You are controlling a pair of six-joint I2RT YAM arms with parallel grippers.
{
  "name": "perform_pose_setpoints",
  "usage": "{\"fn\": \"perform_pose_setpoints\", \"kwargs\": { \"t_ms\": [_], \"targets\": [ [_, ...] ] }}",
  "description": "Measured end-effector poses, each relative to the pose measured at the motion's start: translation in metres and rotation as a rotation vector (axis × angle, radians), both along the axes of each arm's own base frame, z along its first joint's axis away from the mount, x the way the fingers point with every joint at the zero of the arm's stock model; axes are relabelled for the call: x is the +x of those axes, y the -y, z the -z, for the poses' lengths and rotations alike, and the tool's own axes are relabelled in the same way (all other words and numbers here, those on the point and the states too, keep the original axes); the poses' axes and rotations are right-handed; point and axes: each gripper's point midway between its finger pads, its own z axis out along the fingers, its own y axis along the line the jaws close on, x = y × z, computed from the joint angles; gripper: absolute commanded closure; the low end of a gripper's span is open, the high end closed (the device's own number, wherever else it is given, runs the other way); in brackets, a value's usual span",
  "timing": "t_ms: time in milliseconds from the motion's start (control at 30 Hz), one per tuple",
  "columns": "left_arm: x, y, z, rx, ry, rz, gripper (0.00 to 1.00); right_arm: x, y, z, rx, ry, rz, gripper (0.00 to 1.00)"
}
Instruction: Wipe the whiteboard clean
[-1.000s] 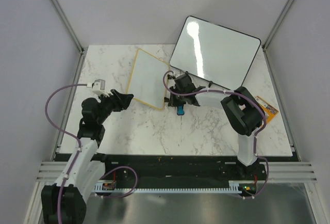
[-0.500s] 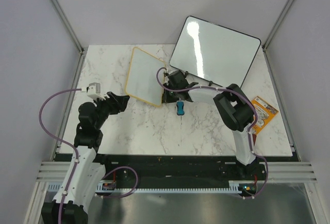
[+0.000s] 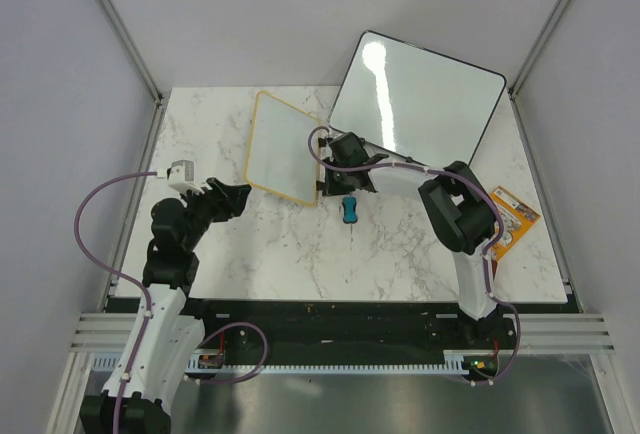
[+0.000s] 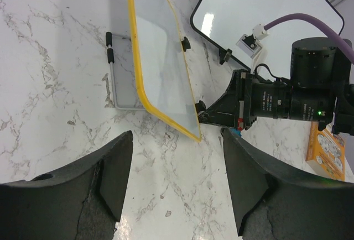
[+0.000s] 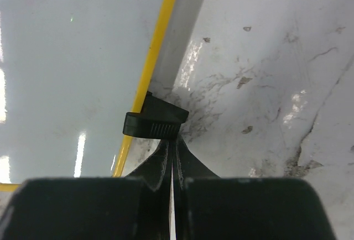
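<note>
**Right claw pinched shut at the whiteboard's clip, left claw spread wide in front of it**

The left claw (image 3: 238, 196) hangs over the marble table (image 3: 300, 254) with its two fingers (image 4: 113, 168) spread wide and nothing between them. Just ahead of its fingertips is the near corner of the whiteboard (image 4: 160, 57), whose yellow frame runs away from the claw. The board's white face looks blank from here. Under the board's left edge, ahead and to the left of this claw, a thin wire bracket (image 4: 112, 79) with black end caps lies on the marble.

The right claw (image 3: 325, 182) is clenched, with only a hairline slit between its fingers, and I can make out nothing held between them. Its tips sit right at a black clip (image 5: 155, 123) on the whiteboard's yellow edge, touching or very nearly so. The board (image 5: 66, 74) spreads away to the upper left of the tips in the wrist view, with bare marble to their right. A small blue object (image 3: 348, 211) lies on the table just beside this claw, on the side nearer the arm bases.

Behind the right claw's wrist, farther back, stands the larger black-framed glossy board (image 3: 415, 94), its near edge close to the claw. An orange packet (image 3: 512, 216) lies well off to the right, beside the arm's elbow.
</note>
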Motion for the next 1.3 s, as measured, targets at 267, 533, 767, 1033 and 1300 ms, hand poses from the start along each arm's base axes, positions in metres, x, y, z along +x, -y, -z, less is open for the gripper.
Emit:
{"fn": "perform_pose_setpoints", "kwargs": {
  "t_ms": [267,533,767,1033,1300],
  "targets": [
    [0.000,0.000,-0.001,0.000,0.002,0.000,0.28,0.014,0.019,0.001,-0.033,-0.012,0.053,1.00],
    [0.000,0.000,-0.001,0.000,-0.001,0.001,0.27,0.041,0.018,0.000,-0.047,0.024,0.091,0.99],
    [0.001,0.000,0.000,0.000,-0.005,0.001,0.27,0.041,0.010,0.000,-0.041,0.028,0.076,0.99],
    [0.000,0.001,0.000,-0.001,-0.005,0.005,0.27,0.002,-0.041,0.001,-0.013,0.010,-0.002,0.99],
    [-0.002,0.001,-0.003,-0.001,0.004,0.008,0.25,-0.027,-0.111,0.000,0.065,-0.006,-0.078,0.98]
  ]
}}
